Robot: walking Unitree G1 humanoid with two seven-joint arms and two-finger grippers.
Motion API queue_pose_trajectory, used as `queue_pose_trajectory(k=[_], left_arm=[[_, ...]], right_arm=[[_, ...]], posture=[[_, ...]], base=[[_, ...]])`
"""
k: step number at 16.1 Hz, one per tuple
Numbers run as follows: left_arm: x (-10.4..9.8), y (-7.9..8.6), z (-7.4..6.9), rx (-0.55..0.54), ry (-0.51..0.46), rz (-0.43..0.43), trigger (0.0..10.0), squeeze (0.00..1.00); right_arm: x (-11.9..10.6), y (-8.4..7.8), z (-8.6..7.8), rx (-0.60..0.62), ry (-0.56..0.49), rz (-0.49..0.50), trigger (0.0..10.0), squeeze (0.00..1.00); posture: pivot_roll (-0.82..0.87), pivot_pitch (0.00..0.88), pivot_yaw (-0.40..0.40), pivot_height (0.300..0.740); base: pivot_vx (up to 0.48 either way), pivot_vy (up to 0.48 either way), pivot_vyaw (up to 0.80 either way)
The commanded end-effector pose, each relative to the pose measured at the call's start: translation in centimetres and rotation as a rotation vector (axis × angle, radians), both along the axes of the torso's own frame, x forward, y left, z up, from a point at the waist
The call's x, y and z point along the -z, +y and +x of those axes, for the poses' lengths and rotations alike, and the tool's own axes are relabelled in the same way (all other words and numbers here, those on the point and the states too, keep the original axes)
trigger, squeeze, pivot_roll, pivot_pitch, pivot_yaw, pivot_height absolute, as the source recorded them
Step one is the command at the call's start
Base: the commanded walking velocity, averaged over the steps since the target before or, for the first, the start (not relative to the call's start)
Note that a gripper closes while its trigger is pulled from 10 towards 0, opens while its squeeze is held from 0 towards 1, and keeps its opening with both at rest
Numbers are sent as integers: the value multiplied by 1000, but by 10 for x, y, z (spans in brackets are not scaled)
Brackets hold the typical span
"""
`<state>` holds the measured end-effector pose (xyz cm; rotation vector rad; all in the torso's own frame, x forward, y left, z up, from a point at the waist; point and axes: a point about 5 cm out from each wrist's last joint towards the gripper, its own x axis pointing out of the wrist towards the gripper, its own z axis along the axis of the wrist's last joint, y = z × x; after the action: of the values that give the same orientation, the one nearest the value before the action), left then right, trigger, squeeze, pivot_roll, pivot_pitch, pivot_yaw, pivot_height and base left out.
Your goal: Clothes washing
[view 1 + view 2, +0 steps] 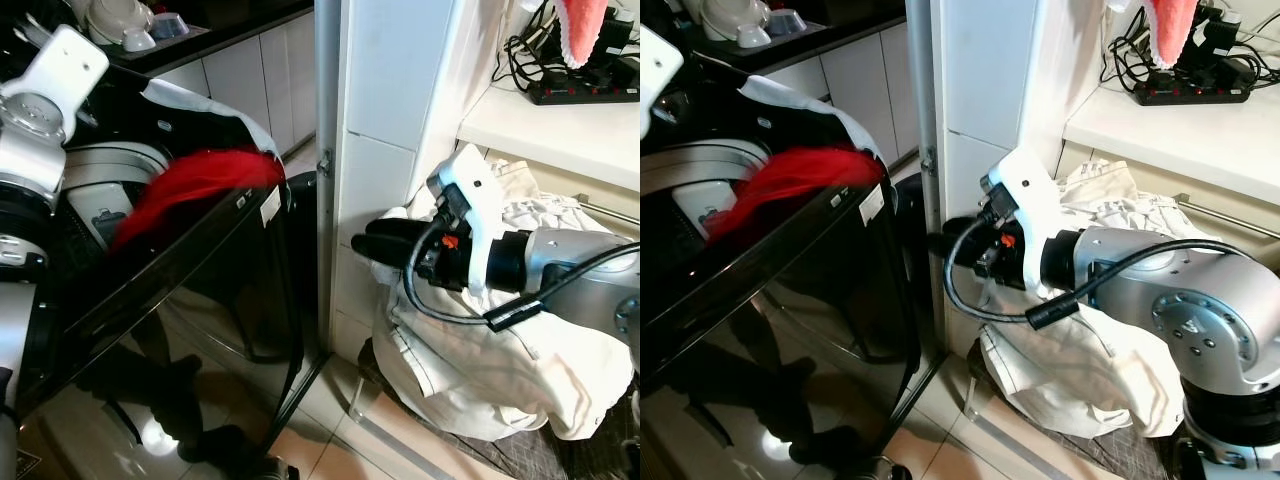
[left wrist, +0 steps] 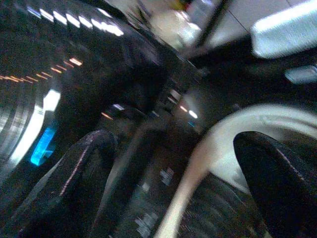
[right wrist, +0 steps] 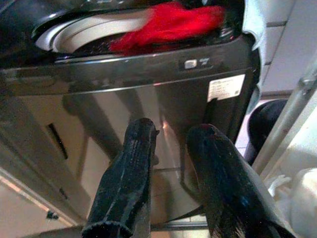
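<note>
On the left, the left gripper hangs over the washer, a glossy black top-loader with a pale round drum rim. Its jaws stand wide apart and empty, the blunt black fingers touching nothing; that view is blurred. A soft red cloth is dropping into the washer's opening behind the front edge, partly in the drum, its outline smeared. A white cloth hangs over the washer's far corner. Behind, a dark surface carries white dishes.

A metal post and a white tiled pillar stand between the washer and the right side. There the right gripper is held out level towards the washer's front, jaws slightly parted, holding nothing. Behind it, a crumpled cream heap of clothes sits under a white surface with a black power strip and a pink cloth.
</note>
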<state>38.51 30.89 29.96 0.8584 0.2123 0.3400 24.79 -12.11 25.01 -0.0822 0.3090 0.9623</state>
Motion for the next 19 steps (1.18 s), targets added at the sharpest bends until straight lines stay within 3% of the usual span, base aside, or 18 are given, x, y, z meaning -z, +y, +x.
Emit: queue_pose_trajectory(k=[1,2,3,4,5,6,7,8,9,11,12,14,15,16,19], left_arm=[[-23,-19,5,131,-146,-44,10000,0],[-23,-28,7,197,-162,-88,10000,0],[-10,-57,11,379,-120,-225,10000,0],[7,-99,6,685,-96,-354,10000,0],[23,-129,-9,913,-81,-425,10000,0],[27,-136,-14,969,-77,-447,10000,0],[40,-155,-27,1107,-44,-608,10000,0],[49,-168,-39,1194,-28,-705,10000,0],[54,-172,-45,1232,-12,-722,10000,0],[73,-183,-65,1298,54,-735,10000,0],[79,-188,-74,1331,106,-765,10000,0],[83,-193,-83,1371,175,-761,10000,0],[88,-197,-91,1411,247,-749,10000,0],[91,-199,-95,1425,275,-746,10000,0],[97,-204,-97,1389,260,-756,10000,0]], right_arm=[[-9,-4,6,51,-56,5,10000,0],[-9,-6,7,65,-67,1,10000,0],[-8,-14,10,141,-110,-83,10000,0],[-6,-28,16,259,-123,-152,10000,0],[-9,-39,20,354,-124,-136,10000,0],[-11,-42,21,379,-129,-126,10000,0],[-15,-55,22,485,-119,-107,10000,0],[-15,-66,21,565,-97,-128,10000,659],[-14,-71,19,595,-93,-172,10000,1000],[-7,-84,15,677,-40,-250,10000,1000],[2,-85,11,650,42,-252,10000,1000],[17,-88,7,638,112,-295,10000,1000],[33,-94,10,676,163,-334,10000,624],[44,-97,13,690,182,-343,10000,0],[72,-107,19,753,240,-450,10000,0]], posture=[[-57,0,62,740],[-57,0,62,740],[-61,0,63,740],[-69,0,68,740],[-75,0,73,740],[-75,0,73,740],[-86,0,81,740],[-97,0,88,740],[-100,0,90,740],[-115,0,103,740],[-123,0,109,740],[-124,0,110,740],[-127,0,111,740],[-126,0,112,740],[-117,0,103,740]], base=[[0,0,0],[0,0,0],[0,0,0],[0,0,0],[0,0,0],[0,0,0],[0,0,0],[0,0,0],[0,0,0],[0,0,0],[0,0,0],[0,0,0],[0,0,0],[0,0,0],[0,0,0]])
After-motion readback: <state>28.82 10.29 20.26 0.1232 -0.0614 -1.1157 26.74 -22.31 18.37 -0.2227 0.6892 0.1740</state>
